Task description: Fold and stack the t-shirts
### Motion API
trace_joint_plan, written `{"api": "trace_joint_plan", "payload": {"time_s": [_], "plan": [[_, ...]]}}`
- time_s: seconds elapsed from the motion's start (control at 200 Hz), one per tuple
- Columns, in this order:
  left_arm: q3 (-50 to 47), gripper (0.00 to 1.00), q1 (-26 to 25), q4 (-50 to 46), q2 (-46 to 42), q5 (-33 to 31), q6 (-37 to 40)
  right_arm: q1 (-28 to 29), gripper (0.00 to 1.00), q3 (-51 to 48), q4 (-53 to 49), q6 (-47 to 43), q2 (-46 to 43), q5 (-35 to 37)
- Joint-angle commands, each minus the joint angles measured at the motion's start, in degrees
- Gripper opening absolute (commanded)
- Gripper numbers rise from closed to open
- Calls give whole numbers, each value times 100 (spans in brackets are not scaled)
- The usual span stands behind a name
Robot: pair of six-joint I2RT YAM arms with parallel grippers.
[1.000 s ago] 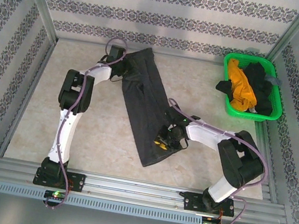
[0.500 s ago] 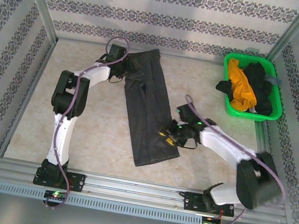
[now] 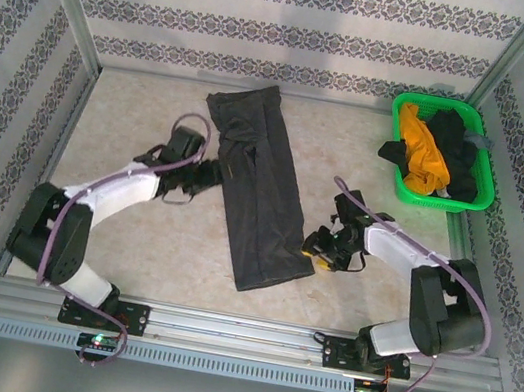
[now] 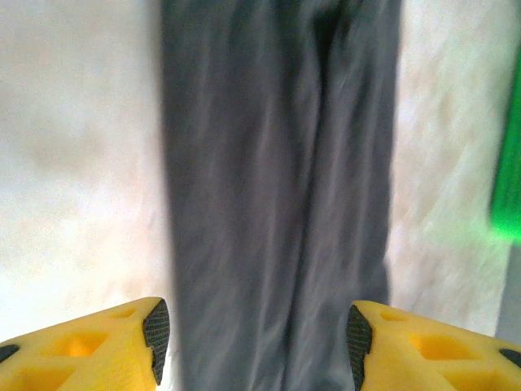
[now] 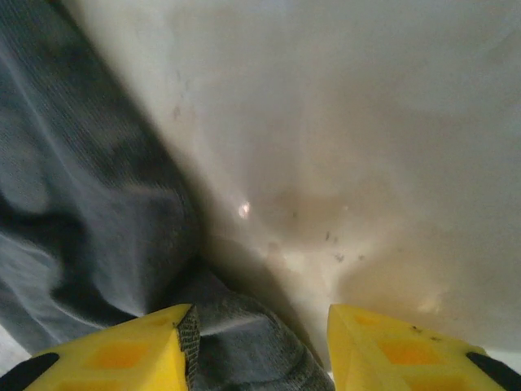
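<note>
Evidently soft, limp and light, the charcoal t-shirt (image 3: pixel 253 189) lies as a long folded strip mid-table between the left gripper (image 3: pixel 211 175) and right gripper (image 3: pixel 314 247), both wide apart and empty, so pinching its end corners seems wisest.

The left arm lies low, elbow near the left edge of the table (image 3: pixel 163 252), left hand (image 3: pixel 207 174) gaping (yellow fingers (image 4: pixel 98 346) well apart). The right arm folds at its elbow, right hand (image 3: pixel 318 250) gaping too, empty.
</note>
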Motion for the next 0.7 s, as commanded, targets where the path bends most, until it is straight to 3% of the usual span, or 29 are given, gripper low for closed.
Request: {"api": "trace_joint_plan", "payload": {"time_s": [0.0,0.14,0.365,0.535,0.694], "plan": [[-559,60,-492,-399,-569,-121,-232,166,45,90,-375,-515,134,-172],[-1217,60,-1130,-196,-1062,-523,-776,308,37,7,-164,-557,280,-551],[-1757,58,-1937,-700,-1724,-812,-1555,718,0,-161,70,99,-70,-766],[-2215,58,-2016,-1350,-2652,-439,-1768,1445,0,-447,584,1238,-659,-302],[-2687,58,-2034,-1222,-3406,255,-2118,2309,0,-728,984,2548,-988,405]]}}
